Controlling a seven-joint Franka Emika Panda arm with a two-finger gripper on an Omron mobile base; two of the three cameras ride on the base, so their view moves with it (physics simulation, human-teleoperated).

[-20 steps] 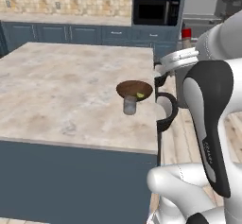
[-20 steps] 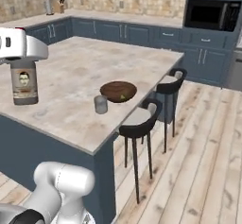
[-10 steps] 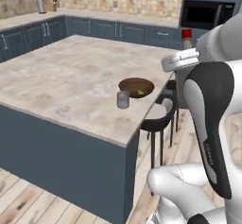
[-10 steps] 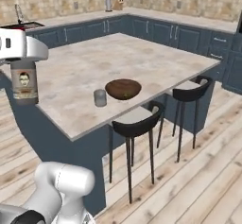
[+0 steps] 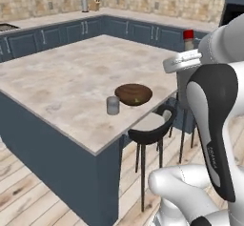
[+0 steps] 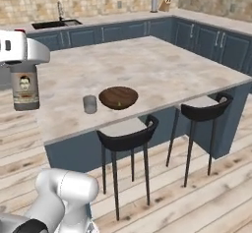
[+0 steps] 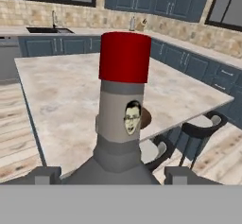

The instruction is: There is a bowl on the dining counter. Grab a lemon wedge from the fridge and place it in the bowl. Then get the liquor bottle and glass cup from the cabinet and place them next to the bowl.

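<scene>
Gripper (image 7: 113,178) jaws clamped on upright liquor bottle (image 6: 25,88) held off the dining counter (image 6: 162,65), bowl (image 6: 118,97) holding lemon wedge (image 6: 118,103) near counter edge, glass cup (image 6: 89,104) just beside bowl at nine o'clock

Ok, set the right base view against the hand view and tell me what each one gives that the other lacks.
The right base view alone gives the glass cup standing on the dining counter just beside the bowl, with a small yellow-green lemon wedge inside the bowl. The hand view alone gives the liquor bottle from close up: its red cap and neck. Both share the bottle, the counter, the stools and the sink at the back wall.
</scene>
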